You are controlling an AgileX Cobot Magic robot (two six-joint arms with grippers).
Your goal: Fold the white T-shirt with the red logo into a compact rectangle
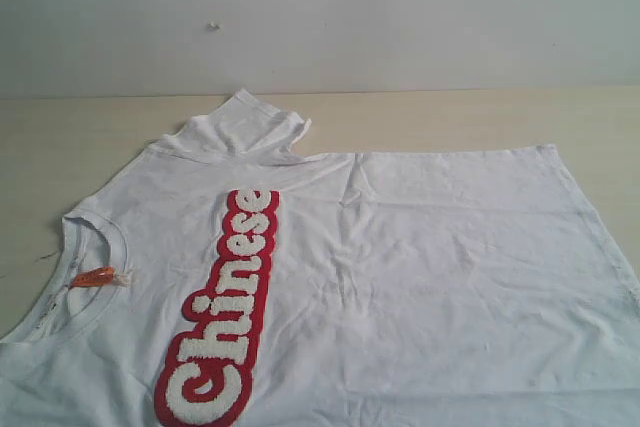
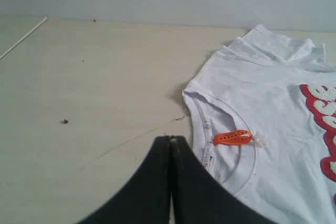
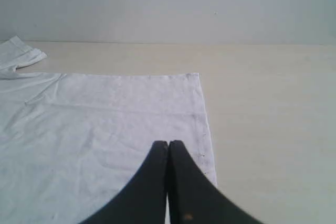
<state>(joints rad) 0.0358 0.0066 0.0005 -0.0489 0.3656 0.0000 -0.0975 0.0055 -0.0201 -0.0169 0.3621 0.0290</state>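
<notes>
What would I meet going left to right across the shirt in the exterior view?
The orange collar tag → red logo → plain front of the white T-shirt → its hem.

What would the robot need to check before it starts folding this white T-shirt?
1. White T-shirt spread flat on the table: ok.
2. Red logo facing up: ok.
3. Left tool near the collar, holding nothing: ok.
4. Right tool near the hem corner, holding nothing: ok.
5. Both tools open for grasping: not ok, both shut.
6. Near sleeve laid flat: cannot tell, out of view.
</notes>
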